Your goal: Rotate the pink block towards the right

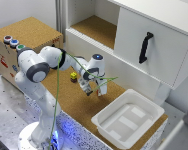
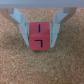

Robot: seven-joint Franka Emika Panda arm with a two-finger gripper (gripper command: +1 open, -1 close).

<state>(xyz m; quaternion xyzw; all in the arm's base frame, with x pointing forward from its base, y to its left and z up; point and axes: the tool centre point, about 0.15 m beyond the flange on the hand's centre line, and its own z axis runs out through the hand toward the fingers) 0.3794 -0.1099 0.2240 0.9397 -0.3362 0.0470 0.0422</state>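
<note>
Nearest, in the wrist view, the pink block (image 2: 38, 36) is held above the cork surface (image 2: 42, 67) between the two fingers of the gripper (image 2: 39, 31), which look pressed to its opposite side faces, so the gripper seems clamped on the block. It looks small, rigid and light, probably easy to turn; the flat side faces are the natural hold, though their smoothness might let it slip. Its top bears dark line markings like an angle, no readable writing. Farther out, in the exterior view, a small yellow-and-dark block (image 1: 73, 76) stands just beside the gripper (image 1: 87, 91), the white tray (image 1: 128, 117) beyond it, a cabinet with a black handle (image 1: 145, 47) farthest; the pink block itself is hidden there
</note>
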